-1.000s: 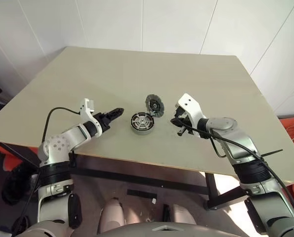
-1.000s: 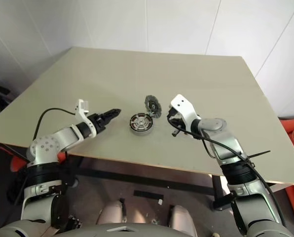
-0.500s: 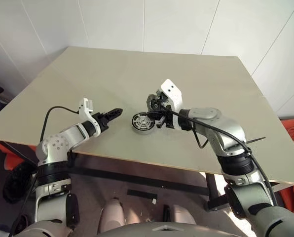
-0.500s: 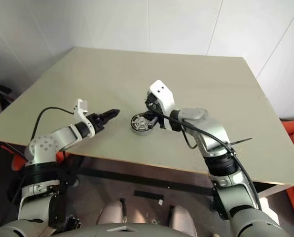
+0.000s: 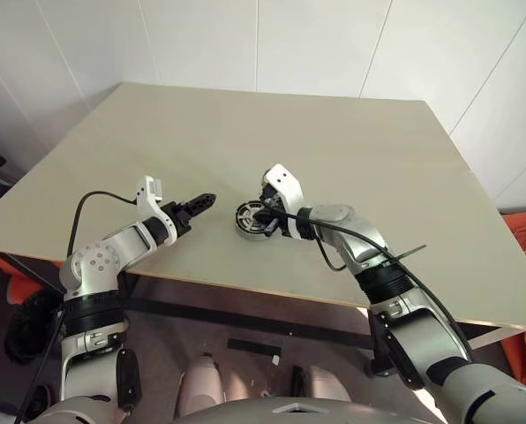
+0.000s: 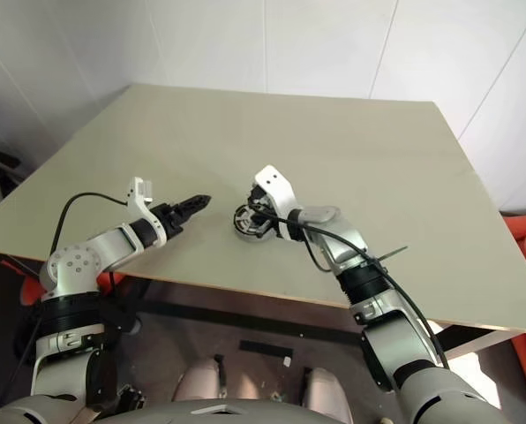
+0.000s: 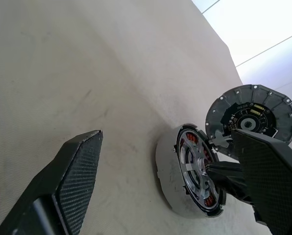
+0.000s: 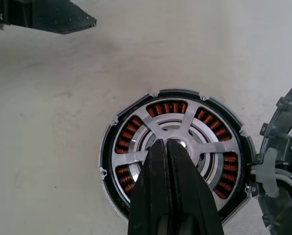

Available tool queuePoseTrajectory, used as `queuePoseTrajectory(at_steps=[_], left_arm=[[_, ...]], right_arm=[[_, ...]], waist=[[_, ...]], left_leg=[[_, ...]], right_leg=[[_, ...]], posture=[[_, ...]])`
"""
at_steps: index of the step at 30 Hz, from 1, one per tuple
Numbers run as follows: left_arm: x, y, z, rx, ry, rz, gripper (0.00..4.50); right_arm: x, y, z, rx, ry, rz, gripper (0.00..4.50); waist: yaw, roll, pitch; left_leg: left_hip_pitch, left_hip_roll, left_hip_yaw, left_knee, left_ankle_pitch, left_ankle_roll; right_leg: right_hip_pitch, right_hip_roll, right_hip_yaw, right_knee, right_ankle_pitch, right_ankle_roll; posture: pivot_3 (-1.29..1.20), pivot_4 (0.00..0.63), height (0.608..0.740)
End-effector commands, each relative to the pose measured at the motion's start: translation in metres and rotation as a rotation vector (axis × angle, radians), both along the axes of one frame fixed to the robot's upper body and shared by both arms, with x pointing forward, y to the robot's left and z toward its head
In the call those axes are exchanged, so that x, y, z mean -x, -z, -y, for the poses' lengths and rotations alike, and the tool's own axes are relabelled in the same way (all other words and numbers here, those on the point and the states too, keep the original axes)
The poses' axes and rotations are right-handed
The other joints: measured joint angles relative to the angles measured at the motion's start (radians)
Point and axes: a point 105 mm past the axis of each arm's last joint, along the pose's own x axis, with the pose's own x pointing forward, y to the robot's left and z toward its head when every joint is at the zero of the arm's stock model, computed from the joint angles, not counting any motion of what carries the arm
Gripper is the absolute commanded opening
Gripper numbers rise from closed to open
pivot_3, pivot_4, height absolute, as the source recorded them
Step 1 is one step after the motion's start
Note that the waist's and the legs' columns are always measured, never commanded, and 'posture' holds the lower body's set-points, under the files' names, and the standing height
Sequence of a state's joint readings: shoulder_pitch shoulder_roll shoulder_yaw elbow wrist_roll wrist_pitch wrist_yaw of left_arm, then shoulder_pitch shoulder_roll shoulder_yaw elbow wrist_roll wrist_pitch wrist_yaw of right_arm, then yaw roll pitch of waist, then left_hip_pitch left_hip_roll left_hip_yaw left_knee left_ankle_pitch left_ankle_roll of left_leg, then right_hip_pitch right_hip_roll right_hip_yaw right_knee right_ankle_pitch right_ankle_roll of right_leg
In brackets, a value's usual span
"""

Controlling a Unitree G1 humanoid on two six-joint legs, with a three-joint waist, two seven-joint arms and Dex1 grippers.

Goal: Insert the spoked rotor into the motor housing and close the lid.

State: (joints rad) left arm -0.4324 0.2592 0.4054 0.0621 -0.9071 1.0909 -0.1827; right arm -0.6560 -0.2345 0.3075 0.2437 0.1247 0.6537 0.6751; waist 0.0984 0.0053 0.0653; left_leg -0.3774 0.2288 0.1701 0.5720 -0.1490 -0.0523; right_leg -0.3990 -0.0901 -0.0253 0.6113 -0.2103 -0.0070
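on table (image 5: 351, 150), shut right pincer (image 8: 166, 143) over motor housing (image 8: 107, 161).

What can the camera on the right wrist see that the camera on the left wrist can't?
The right wrist view looks straight down into the motor housing, so the copper windings show all the way round the ring beneath the spoked rotor, and the right gripper is seen shut over the hub. The left wrist view shows the housing from the side and the whole round lid propped on edge beside it, framed by the open left gripper. Both show the housing, the rotor inside it, part of the lid and the table.
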Motion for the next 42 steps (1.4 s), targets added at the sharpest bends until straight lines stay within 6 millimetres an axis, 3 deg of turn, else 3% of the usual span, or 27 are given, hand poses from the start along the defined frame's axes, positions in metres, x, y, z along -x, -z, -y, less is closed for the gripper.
queuePoseTrajectory(at_steps=[1,10,21,26,29,36,42], left_arm=[[-0.004,-0.021,-0.002,0.002,-0.007,0.082,4.49],[-0.008,-0.022,0.002,0.008,-0.002,0.086,4.49],[-0.006,-0.022,0.001,0.003,-0.001,0.083,4.49],[-0.006,-0.021,-0.001,-0.001,-0.007,0.081,4.49],[-0.007,-0.021,-0.001,0.001,-0.009,0.083,4.49],[-0.009,-0.020,0.001,0.009,-0.007,0.084,4.49],[-0.010,-0.020,0.001,0.012,-0.006,0.085,4.49]], right_arm=[[-0.006,-0.017,-0.001,-0.008,-0.007,0.066,0.00],[-0.007,-0.046,-0.007,-0.041,-0.037,0.141,0.00],[-0.006,0.005,-0.006,0.004,0.004,0.018,0.00],[-0.011,-0.006,-0.003,-0.014,0.015,0.052,0.00],[-0.011,-0.023,-0.002,-0.033,0.001,0.095,0.00],[0.004,-0.054,0.004,-0.052,-0.071,0.163,0.00],[0.007,-0.055,0.005,-0.059,-0.064,0.154,0.00]], waist=[[0.000,0.000,0.000],[0.000,0.000,0.000],[-0.001,-0.001,-0.001],[-0.001,-0.001,-0.001],[0.000,-0.001,-0.001],[0.001,-0.001,-0.001],[0.000,-0.001,-0.001]], left_leg=[[0.000,0.000,0.000,0.000,0.000,0.000],[0.000,0.000,0.000,0.001,0.000,0.000],[0.001,0.000,0.000,0.001,0.000,0.001],[0.002,0.000,0.000,0.002,-0.001,0.001],[0.001,0.000,-0.001,0.002,-0.001,0.001],[0.001,0.000,-0.001,0.002,0.000,0.000],[0.001,0.000,-0.001,0.002,0.000,0.001]], right_leg=[[0.000,0.000,0.000,0.000,0.000,0.000],[0.000,0.000,0.000,0.002,0.000,0.000],[0.000,0.000,0.000,0.003,0.000,0.000],[0.000,0.000,0.000,0.004,0.000,0.000],[0.000,0.000,0.000,0.004,0.000,0.000],[0.000,0.000,0.000,0.005,0.000,0.000],[0.000,0.000,0.000,0.005,0.000,0.000]], posture=[[0.00,0.000,0.740],[0.00,0.000,0.740],[0.00,0.000,0.740],[0.00,0.000,0.740],[0.00,0.000,0.740],[0.00,0.000,0.740],[0.00,0.000,0.740]])
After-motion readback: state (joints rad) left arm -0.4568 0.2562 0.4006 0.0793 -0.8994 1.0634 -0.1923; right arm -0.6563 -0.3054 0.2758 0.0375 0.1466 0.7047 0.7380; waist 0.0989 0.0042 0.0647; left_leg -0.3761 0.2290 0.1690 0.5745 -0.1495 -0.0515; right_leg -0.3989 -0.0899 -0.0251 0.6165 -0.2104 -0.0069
